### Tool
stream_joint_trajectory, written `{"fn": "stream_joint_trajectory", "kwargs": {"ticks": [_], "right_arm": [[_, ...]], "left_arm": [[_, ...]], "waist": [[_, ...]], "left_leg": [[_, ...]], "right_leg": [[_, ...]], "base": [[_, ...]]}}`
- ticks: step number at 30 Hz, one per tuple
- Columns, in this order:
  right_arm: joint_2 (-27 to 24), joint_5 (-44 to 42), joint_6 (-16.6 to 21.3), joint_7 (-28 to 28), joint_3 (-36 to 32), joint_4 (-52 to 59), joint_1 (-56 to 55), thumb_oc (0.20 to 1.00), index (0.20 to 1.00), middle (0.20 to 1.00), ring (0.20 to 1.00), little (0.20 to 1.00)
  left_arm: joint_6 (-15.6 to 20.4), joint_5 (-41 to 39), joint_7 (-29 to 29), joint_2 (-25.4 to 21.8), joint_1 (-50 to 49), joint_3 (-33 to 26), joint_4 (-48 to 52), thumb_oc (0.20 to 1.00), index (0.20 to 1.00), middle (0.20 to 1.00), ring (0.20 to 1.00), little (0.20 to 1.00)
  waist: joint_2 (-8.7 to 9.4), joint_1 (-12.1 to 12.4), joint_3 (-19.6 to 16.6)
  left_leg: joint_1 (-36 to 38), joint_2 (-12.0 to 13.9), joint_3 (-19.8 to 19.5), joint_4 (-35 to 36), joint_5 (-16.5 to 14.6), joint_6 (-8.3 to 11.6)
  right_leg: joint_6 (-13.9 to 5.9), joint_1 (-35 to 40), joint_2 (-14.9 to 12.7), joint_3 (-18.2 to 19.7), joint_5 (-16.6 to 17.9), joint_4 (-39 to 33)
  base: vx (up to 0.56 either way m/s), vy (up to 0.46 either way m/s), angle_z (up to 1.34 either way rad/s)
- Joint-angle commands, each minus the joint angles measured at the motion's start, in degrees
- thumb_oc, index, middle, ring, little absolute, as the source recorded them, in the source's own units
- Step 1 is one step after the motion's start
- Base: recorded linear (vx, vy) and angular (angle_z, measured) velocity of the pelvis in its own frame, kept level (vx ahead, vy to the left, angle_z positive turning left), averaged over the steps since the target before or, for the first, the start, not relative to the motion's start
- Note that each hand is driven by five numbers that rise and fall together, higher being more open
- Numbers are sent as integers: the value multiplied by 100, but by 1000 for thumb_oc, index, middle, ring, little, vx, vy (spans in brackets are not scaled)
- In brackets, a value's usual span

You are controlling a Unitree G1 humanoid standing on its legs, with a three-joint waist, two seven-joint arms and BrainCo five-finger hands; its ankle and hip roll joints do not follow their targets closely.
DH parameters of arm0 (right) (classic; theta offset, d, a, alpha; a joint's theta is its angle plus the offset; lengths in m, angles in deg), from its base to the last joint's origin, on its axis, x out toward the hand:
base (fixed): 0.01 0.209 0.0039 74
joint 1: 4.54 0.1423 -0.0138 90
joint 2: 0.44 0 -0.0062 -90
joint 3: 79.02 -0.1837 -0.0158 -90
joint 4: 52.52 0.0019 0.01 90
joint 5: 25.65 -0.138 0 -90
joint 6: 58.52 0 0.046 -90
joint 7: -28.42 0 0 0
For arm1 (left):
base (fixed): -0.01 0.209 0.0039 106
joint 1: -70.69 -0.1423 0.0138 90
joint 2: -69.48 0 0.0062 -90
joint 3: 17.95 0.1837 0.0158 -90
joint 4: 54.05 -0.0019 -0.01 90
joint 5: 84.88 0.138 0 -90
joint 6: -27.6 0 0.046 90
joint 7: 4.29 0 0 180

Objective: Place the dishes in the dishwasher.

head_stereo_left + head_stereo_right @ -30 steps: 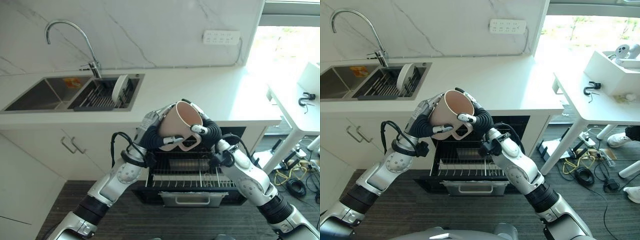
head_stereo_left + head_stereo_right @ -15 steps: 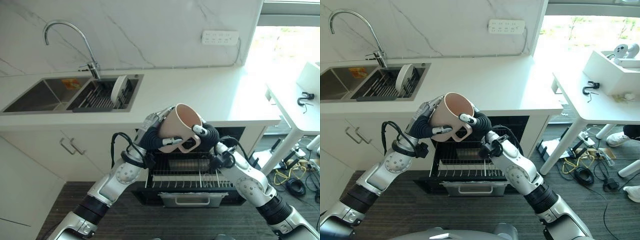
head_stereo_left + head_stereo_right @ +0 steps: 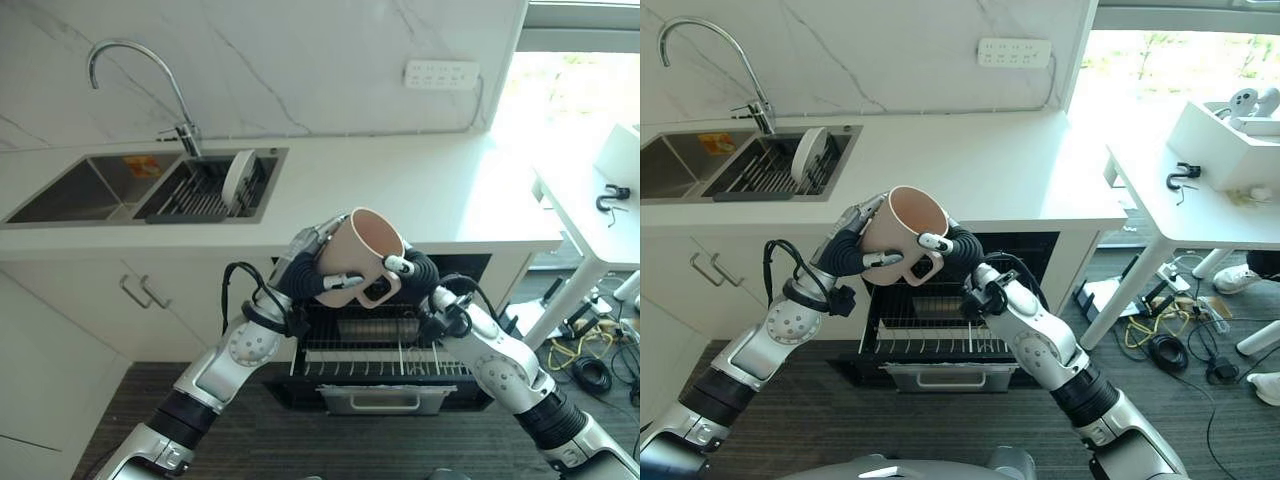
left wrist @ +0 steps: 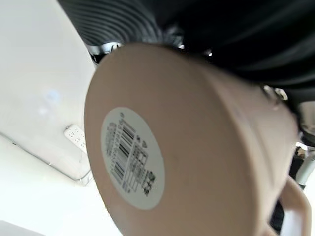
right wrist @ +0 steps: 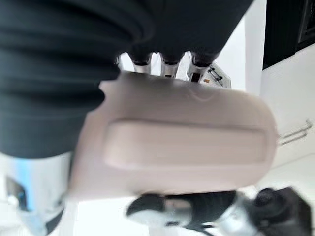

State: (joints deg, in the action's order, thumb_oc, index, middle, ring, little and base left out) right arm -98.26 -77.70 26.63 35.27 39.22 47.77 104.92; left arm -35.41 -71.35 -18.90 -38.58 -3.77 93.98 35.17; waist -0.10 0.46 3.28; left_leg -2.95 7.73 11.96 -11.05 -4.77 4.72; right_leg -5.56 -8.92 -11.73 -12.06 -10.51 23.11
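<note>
A beige mug (image 3: 362, 248) hangs tilted in the air between both hands, its mouth facing up and back, above the pulled-out dishwasher rack (image 3: 380, 352). My left hand (image 3: 305, 262) is shut round the mug's body; its base with a barcode label (image 4: 133, 157) shows in the left wrist view. My right hand (image 3: 418, 268) comes in from the other side and is still open at the mug's handle (image 5: 187, 147). A white plate (image 3: 238, 175) stands upright in the drying rack in the sink (image 3: 110, 195).
The white countertop (image 3: 400, 190) runs above the dishwasher opening, with a curved tap (image 3: 130, 55) at the sink. Cabinet doors with metal handles (image 3: 145, 292) stand to the left. A white table (image 3: 590, 215) and loose cables on the floor lie to the right.
The mug and both hands have sunk very slightly towards the rack. Neither hand has opened or closed.
</note>
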Motion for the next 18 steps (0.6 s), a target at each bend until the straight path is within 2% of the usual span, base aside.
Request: {"fn": "stream_joint_trajectory", "kwargs": {"ticks": [1, 6, 10, 18], "right_arm": [[267, 590, 98, 479, 54, 458, 375, 1000, 1000, 1000, 1000, 1000], [37, 1274, 69, 435, 16, 529, 442, 1000, 1000, 1000, 1000, 1000], [-61, 1429, 20, 309, -2, 550, 494, 1000, 1000, 1000, 1000, 1000], [201, 1498, -197, -56, 184, 334, 769, 1000, 1000, 1000, 1000, 1000]], "left_arm": [[88, -412, 163, -137, 528, -119, 113, 200, 200, 200, 200, 200], [19, -424, 296, -211, 514, -178, 224, 200, 200, 200, 200, 200], [-97, -323, 282, -203, 526, -171, 315, 200, 200, 200, 200, 200], [-195, -183, 241, -92, 583, -81, 311, 200, 200, 200, 200, 200]], "waist": [[184, 93, 32], [196, 95, 33], [195, 82, 51], [186, 124, 60]], "left_leg": [[-234, 107, -264, -614, -696, -13], [-226, 101, -262, -614, -698, -16], [-223, 100, -260, -614, -700, -15], [-219, 94, -280, -614, -696, -11]], "right_leg": [[-375, 387, -177, -55, 214, -592], [-381, 390, -176, -55, 227, -592], [-380, 388, -177, -49, 229, -592], [-360, 399, -169, -39, 218, -592]], "base": [[0, 0, 0], [0, 0, 0], [0, 0, 0], [0, 0, 0]]}}
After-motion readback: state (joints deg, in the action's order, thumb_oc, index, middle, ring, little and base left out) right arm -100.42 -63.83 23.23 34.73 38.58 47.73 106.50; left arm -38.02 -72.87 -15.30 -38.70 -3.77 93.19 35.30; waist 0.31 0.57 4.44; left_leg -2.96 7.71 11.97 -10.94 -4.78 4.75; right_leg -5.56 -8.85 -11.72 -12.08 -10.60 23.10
